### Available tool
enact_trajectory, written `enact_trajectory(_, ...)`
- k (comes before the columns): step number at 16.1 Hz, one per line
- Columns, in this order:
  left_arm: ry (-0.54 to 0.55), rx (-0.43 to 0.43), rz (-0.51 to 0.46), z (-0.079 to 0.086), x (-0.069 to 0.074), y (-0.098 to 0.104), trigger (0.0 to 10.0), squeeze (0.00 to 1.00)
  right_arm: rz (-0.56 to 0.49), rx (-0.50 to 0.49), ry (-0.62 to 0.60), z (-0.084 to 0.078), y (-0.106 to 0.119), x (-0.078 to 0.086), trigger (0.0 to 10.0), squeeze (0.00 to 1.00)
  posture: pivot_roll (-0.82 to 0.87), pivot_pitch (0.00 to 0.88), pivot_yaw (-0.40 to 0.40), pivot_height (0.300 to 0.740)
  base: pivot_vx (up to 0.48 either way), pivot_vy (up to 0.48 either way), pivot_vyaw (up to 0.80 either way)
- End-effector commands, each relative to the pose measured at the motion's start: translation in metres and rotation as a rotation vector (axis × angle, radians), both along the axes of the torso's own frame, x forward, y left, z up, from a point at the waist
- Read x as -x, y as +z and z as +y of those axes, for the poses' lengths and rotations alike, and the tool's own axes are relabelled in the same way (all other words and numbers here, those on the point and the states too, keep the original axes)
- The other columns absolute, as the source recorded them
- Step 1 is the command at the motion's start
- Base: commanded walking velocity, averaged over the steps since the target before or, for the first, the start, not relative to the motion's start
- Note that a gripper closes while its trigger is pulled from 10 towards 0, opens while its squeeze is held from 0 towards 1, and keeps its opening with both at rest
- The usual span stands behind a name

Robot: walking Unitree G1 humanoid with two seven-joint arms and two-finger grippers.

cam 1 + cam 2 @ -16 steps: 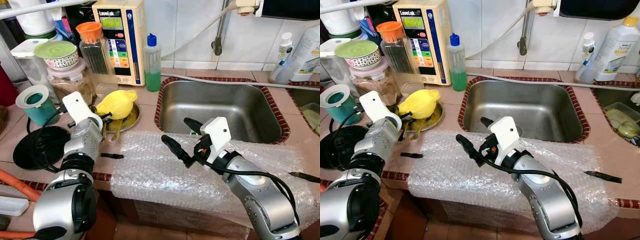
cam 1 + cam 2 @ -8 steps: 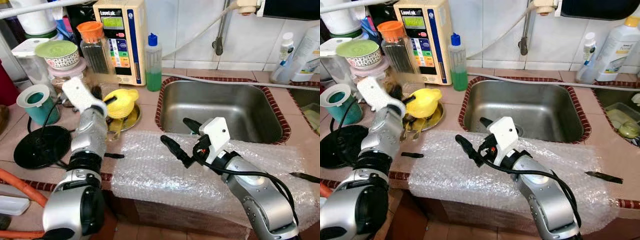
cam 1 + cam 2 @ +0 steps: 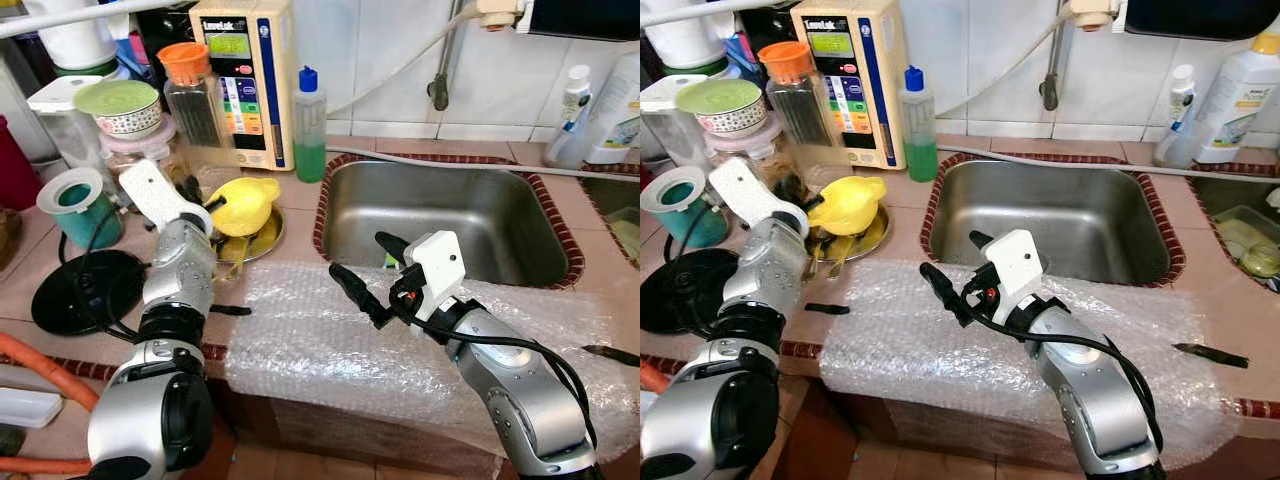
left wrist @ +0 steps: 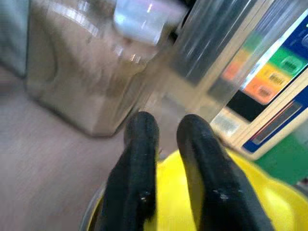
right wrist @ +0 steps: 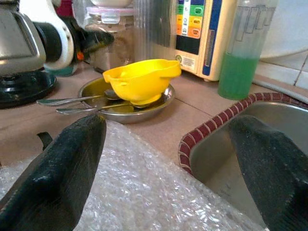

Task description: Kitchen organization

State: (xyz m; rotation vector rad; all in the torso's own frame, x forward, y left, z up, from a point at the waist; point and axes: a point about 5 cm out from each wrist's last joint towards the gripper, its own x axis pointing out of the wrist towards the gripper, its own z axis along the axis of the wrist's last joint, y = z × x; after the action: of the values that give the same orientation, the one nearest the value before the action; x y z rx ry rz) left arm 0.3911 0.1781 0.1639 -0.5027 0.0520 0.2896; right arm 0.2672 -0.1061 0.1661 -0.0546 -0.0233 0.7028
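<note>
Steel dish point(image 5: 144, 111): yellow bowl point(image 5: 140, 82), spoons point(image 5: 79, 102) | sink point(image 3: 440, 215): small green item

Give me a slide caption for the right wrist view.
Open right gripper hovers over bubble wrap, facing a yellow bowl in a steel dish.

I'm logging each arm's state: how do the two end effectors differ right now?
The left end effector has its fingers nearly together; the right end effector is spread wide. The left one sits by the yellow bowl on the metal plate; the right one hangs over the bubble wrap near the sink. Both have two black fingers and hold nothing.
</note>
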Motion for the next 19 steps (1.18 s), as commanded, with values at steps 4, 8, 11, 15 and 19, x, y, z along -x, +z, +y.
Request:
enact_trajectory(4,-0.034,0.055,0.087,-0.012,-0.004,-0.006,10.0,1.00,-0.021,0.001,-0.006,0.001,0.004,-0.002,10.0,0.00,-0.09,0.000,0.073,0.740,0.000,0.000,0.00)
enact_trajectory(8,-0.009,0.072,0.105,-0.010,-0.006,-0.004,10.0,1.00,-0.025,0.003,-0.008,0.002,0.004,-0.001,10.0,0.00,-0.10,0.000,0.080,0.740,0.000,0.000,0.00)
enact_trajectory(11,-0.006,0.085,0.116,-0.012,-0.006,-0.004,10.0,1.00,-0.027,0.004,-0.010,0.002,0.004,0.000,10.0,0.00,-0.10,0.000,0.080,0.740,0.000,0.000,0.00)
enact_trajectory(15,0.004,0.105,0.146,-0.012,-0.007,-0.006,10.0,1.00,-0.028,0.006,-0.012,0.001,0.004,0.000,10.0,0.00,-0.11,0.000,0.087,0.740,0.000,0.000,0.00)
enact_trajectory(19,0.011,0.139,0.201,-0.013,-0.006,-0.012,10.0,1.00,-0.026,0.007,-0.003,0.002,0.003,0.000,10.0,0.00,-0.11,0.000,0.087,0.740,0.000,0.000,0.00)
